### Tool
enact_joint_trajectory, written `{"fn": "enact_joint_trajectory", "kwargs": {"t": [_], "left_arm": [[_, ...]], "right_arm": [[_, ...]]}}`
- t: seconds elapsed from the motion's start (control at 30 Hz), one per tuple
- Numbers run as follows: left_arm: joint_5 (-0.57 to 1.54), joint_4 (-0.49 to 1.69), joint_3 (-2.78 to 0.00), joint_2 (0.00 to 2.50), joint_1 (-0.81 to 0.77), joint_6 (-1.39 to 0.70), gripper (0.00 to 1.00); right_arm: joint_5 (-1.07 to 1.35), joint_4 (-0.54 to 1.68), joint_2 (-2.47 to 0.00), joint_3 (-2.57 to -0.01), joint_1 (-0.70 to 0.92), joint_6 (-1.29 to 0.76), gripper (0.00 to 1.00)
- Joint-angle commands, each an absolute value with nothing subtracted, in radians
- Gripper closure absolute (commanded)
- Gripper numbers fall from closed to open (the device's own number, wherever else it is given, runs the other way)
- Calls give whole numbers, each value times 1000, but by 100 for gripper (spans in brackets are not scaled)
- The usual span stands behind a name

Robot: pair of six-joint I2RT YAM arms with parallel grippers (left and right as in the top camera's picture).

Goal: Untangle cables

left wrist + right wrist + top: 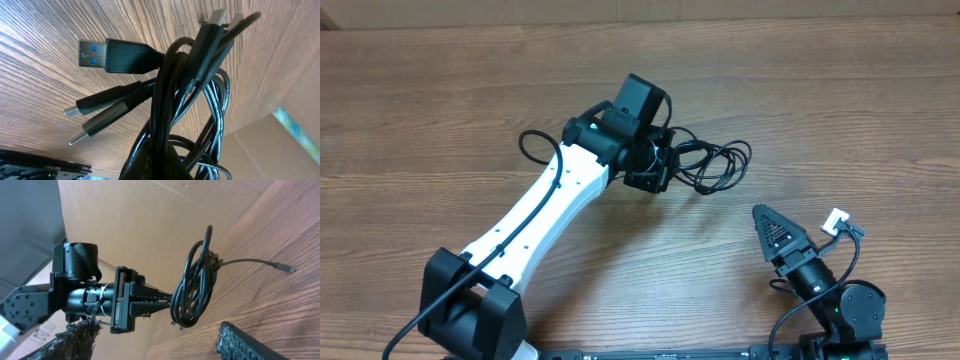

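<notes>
Several black cables [720, 165] hang together in one looped bundle near the middle of the bench [440, 90]. My left fingers [152, 300] pinch that bundle tight. My right fingers [250, 342] are spread wide and hold nothing, well apart from the cables.

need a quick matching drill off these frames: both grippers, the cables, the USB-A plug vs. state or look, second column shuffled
Column one:
1. left gripper
2. right gripper
3. cables
4. USB-A plug

Column two:
a. blue insert, sticking out to the left in the left wrist view
b. jaws wide apart, nothing between them
c. shut on the cables
d. bunched in loops, one end trailing out

Pairs: 1-c, 2-b, 3-d, 4-a
</notes>
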State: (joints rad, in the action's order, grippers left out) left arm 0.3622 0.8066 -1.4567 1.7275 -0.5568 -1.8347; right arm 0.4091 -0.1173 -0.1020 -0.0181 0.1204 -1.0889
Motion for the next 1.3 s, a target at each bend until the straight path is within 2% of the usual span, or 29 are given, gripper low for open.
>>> {"fn": "enact_joint_trajectory", "kwargs": {"t": [0.0, 0.4, 0.57, 0.67, 0.87, 1.27], "left_arm": [[326, 785, -1484, 1706, -577, -1851, 96], [241, 717, -1484, 1706, -623, -1818, 96], [155, 694, -1484, 1706, -654, -1822, 96], [122, 657, -1484, 1706, -677, -1822, 96], [40, 595, -1484, 1706, -737, -1821, 96], [38, 562, -1484, 1706, -825, -1848, 96]], "right_arm": [[393, -109, -102, -8, 128, -1126, 22], [373, -73, -102, -8, 128, -1127, 22], [353, -35, -102, -8, 128, -1222, 22], [340, 3, -102, -8, 128, -1290, 16], [341, 5, -102, -8, 128, -1295, 0], [289, 46, -102, -8, 128, -1294, 3]]}}
